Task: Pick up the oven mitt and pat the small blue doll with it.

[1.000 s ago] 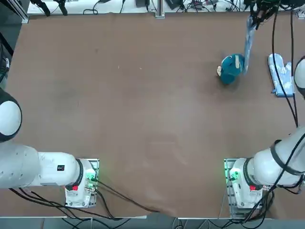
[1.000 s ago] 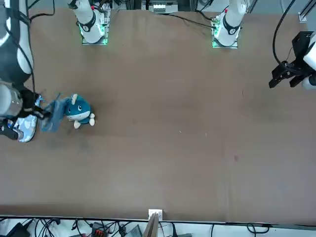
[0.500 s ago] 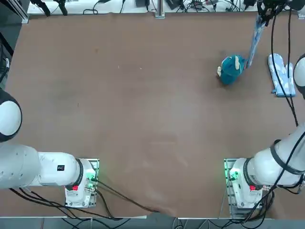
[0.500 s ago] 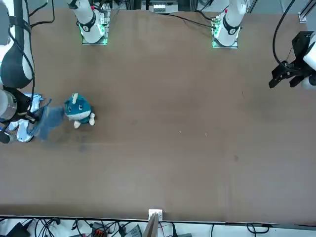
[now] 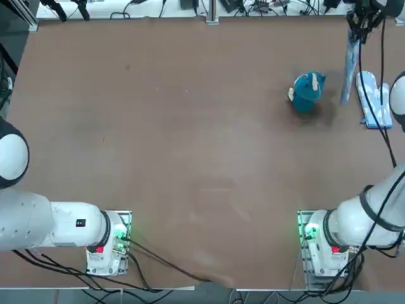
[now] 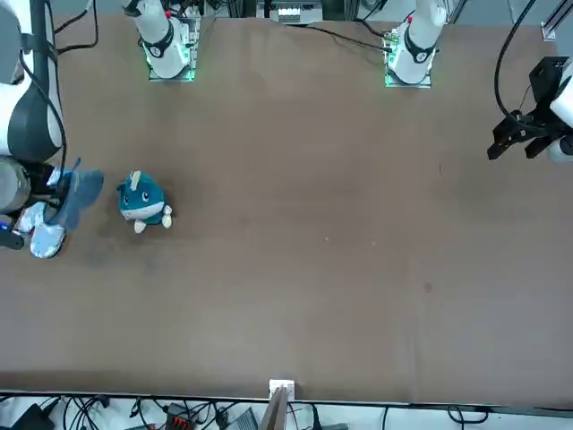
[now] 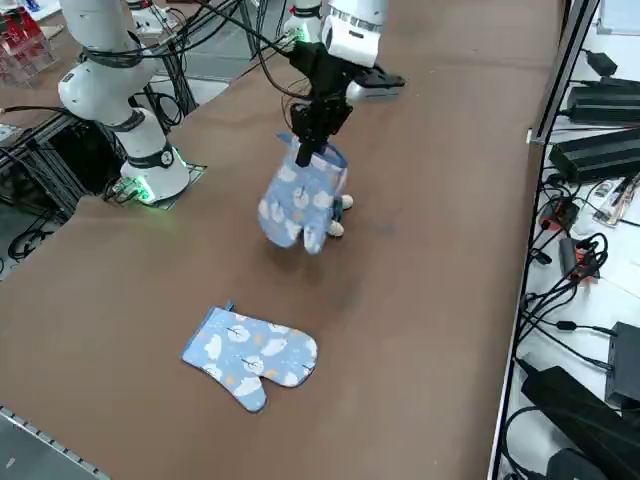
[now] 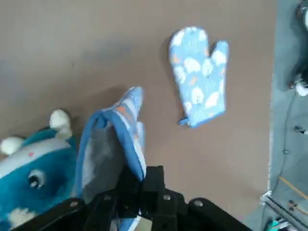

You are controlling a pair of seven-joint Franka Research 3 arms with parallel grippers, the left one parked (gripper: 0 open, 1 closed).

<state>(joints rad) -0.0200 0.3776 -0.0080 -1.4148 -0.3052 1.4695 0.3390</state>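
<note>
Small whale plush (image 6: 143, 202): teal-blue, rounded head, cream patches. Oven mitt (image 7: 303, 198): pale blue, white-and-orange print, pinched by right gripper (image 8: 139, 190).

No readable text or labels.

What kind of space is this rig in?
Likely a robotics lab: arm bases clamped at the table edge, loose cables and black boxes alongside, and a doll and mitt as props.
</note>
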